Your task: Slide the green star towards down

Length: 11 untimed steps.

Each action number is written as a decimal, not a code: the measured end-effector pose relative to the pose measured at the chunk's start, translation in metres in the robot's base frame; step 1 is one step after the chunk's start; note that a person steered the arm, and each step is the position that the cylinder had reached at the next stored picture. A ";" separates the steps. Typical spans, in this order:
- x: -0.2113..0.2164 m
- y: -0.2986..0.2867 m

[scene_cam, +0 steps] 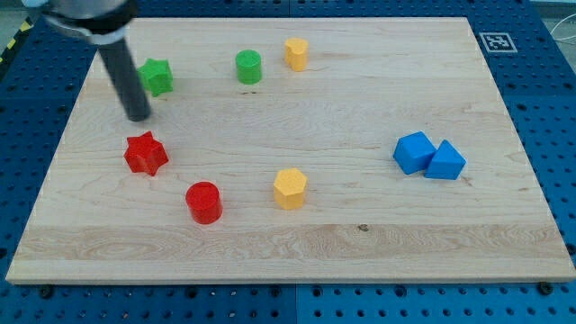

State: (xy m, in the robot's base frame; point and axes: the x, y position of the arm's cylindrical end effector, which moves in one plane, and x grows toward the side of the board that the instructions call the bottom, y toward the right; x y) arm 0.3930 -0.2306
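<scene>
The green star [157, 76] lies near the view's top left on the wooden board [360, 243]. My tip [138, 116] stands just below and slightly left of it, a small gap apart. The red star [146, 154] lies a little below my tip. The dark rod rises from the tip to the view's top left corner.
A green cylinder [249, 67] and a yellow heart-shaped block [297, 54] lie at the top middle. A red cylinder [204, 202] and a yellow hexagonal block [290, 188] lie lower middle. A blue cube [415, 152] and a blue triangular block [446, 162] touch at the right.
</scene>
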 end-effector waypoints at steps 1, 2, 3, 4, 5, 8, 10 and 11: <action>-0.063 -0.041; -0.127 -0.044; -0.142 -0.003; -0.128 0.022; -0.120 0.003; -0.066 0.043; -0.032 0.104; -0.037 0.055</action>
